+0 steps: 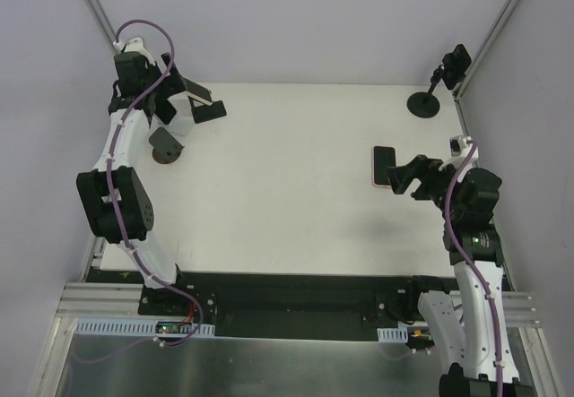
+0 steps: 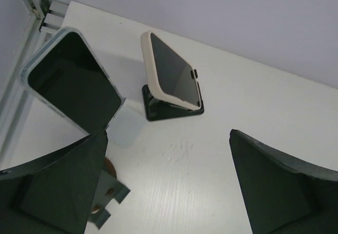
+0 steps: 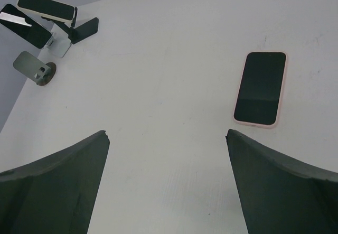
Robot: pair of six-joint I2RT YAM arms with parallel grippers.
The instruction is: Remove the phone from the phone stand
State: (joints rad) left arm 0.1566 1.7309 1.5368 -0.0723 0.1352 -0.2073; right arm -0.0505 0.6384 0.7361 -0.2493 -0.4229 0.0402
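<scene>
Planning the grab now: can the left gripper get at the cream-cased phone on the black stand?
Probably yes. The left gripper is open, with the cream-cased phone straight ahead and only bare table between. The blue-cased phone beside it crowds one side.

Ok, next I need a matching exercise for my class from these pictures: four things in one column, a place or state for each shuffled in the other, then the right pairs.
Column one
1. cream-cased phone
2. pink-cased phone
3. grey round stand
4. right claw

Column two
A. wide open, gripping nothing
B. lying flat on the table
C. propped on a black stand
D. bare, no phone on it

Pairs: 1-C, 2-B, 3-D, 4-A
</scene>
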